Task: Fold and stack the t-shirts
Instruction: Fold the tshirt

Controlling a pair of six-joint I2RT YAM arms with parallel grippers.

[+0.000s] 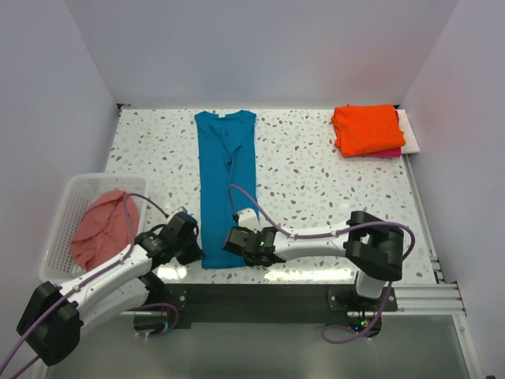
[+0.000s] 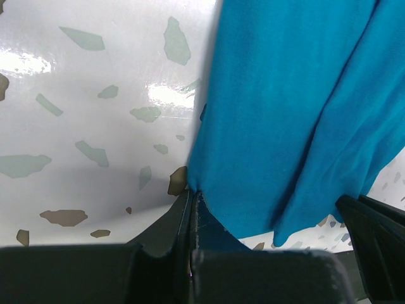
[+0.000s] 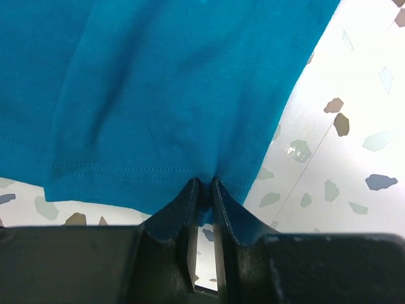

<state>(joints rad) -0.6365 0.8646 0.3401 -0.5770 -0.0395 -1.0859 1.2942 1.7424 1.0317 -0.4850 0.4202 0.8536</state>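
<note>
Teal-blue t-shirt point(image 1: 226, 181): lies flat on the speckled desk point(image 1: 316, 189), folded lengthwise into a long narrow strip. Collar end at the far side, hem end at the near edge by the arm bases. Soft lengthwise creases run down its middle.

Left hand point(image 2: 192, 201): at the near left corner of the teal-blue t-shirt. Fingers pressed together, with the cloth's corner pinched between them. From there the cloth's left edge runs away from the hand over the desk.

Right hand point(image 3: 205, 190): at the near right corner of the teal-blue t-shirt, on the hem. Fingers clenched to a thin gap, with the stitched hem caught in it. The double stitching line runs left from the grip.

Orange t-shirt point(image 1: 367, 129): folded, well to the right of the teal-blue t-shirt's collar end, at the far right of the desk.

Magenta t-shirt point(image 1: 388, 153): beneath the orange one; only a thin edge shows on the near side.

Salmon-pink t-shirt point(image 1: 105, 227): bunched, unfolded, in the white lattice basket point(image 1: 71, 197), left of the teal-blue t-shirt's hem end and beyond the left arm.
</note>
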